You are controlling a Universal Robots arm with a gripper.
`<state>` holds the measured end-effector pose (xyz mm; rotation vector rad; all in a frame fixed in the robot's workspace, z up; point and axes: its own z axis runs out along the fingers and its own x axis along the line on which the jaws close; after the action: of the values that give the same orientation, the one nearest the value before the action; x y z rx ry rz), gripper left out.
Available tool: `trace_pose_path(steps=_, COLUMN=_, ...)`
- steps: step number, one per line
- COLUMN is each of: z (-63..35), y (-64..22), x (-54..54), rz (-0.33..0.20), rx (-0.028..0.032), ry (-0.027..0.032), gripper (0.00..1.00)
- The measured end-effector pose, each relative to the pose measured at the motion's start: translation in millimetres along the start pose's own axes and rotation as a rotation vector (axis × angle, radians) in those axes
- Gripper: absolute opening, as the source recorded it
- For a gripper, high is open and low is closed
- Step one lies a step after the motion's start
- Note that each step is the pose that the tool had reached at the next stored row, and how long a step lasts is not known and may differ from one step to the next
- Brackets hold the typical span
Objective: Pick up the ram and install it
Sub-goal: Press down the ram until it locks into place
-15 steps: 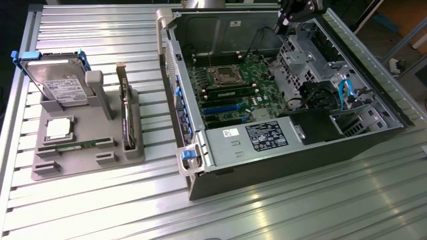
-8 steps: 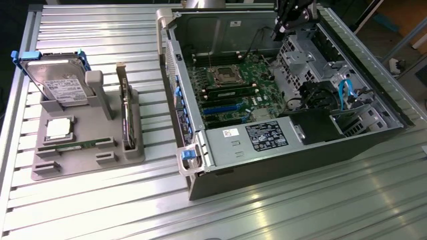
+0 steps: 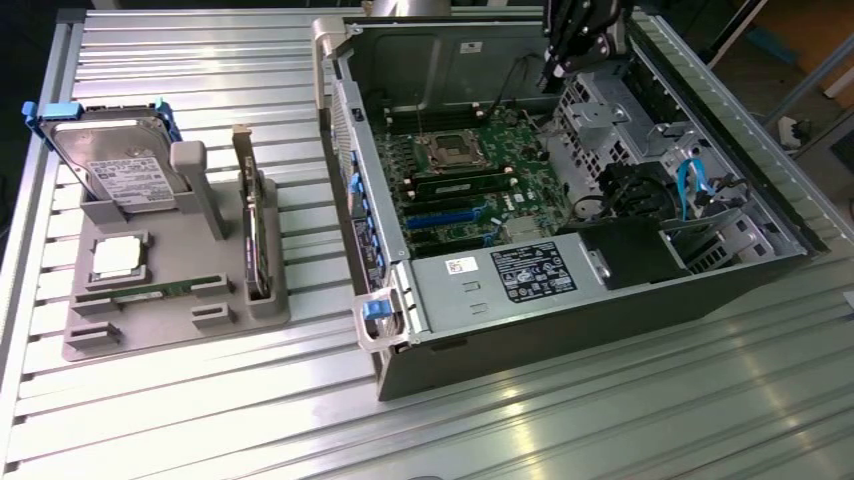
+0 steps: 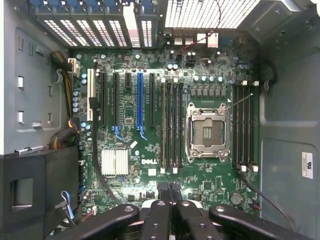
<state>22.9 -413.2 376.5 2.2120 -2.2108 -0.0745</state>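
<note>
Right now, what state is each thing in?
Pincer: shut, above the motherboard.
Computer case: side open.
CPU socket: empty.
Ram: one stick standing in a motherboard slot, another lying in the grey holder.
Hard drive: standing in the grey holder.

Arm [image 3: 583, 25] comes in from the far side toward the exterior view's right, pointing straight down. Gripper [image 4: 170, 212] fingers [image 4: 157, 220] pressed together, closed, nothing visible between them. Wrist vertical, black finger links splayed either side.
</note>
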Motion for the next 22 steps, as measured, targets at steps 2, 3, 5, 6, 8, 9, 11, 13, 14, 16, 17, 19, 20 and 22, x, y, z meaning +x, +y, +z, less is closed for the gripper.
trace_pose_path(steps=2, z=3.7, y=-0.2, x=0.1, rz=0.0, rx=0.0003, ry=0.0, gripper=0.11)
trace_pose_path(steps=3, z=5.9, y=-0.2, x=0.2, rz=0.0, rx=0.0003, ry=0.0, gripper=0.11)
trace_pose_path(steps=5, z=10.2, y=-0.4, x=0.3, rz=0.0, rx=0.0003, ry=0.0001, gripper=0.11)
trace_pose_path(steps=6, z=12.3, y=-0.5, x=0.3, rz=0.0, rx=0.0004, ry=0.0001, gripper=0.11)
trace_pose_path(steps=8, z=16.2, y=-0.7, x=0.4, rz=0.0, rx=0.0003, ry=0.0, gripper=0.11)
trace_pose_path(steps=9, z=18.2, y=-0.8, x=0.4, rz=0.0, rx=0.0003, ry=0.0, gripper=0.11)
trace_pose_path(steps=11, z=21.6, y=-0.9, x=0.5, rz=0.0, rx=0.0003, ry=0.0, gripper=0.11)
trace_pose_path(steps=13, z=25.4, y=-1.1, x=0.6, rz=0.0, rx=0.0003, ry=0.0002, gripper=0.11)
trace_pose_path(steps=14, z=27.3, y=-1.2, x=0.7, rz=0.0, rx=0.0003, ry=0.0002, gripper=0.11)
trace_pose_path(steps=16, z=30.9, y=-1.3, x=0.8, rz=0.0, rx=0.0003, ry=0.0001, gripper=0.11)
trace_pose_path(steps=17, z=32.7, y=-1.4, x=0.8, rz=0.0, rx=0.0003, ry=0.0001, gripper=0.11)
trace_pose_path(steps=19, z=36.4, y=-1.6, x=0.9, rz=0.0, rx=0.0004, ry=0.0, gripper=0.11)
trace_pose_path(steps=20, z=40.0, y=-1.7, x=1.0, rz=0.0, rx=0.0003, ry=0.0001, gripper=0.11)
trace_pose_path(steps=22, z=46.8, y=-2.0, x=1.1, rz=0.0, rx=0.0005, ry=0.0, gripper=0.11)
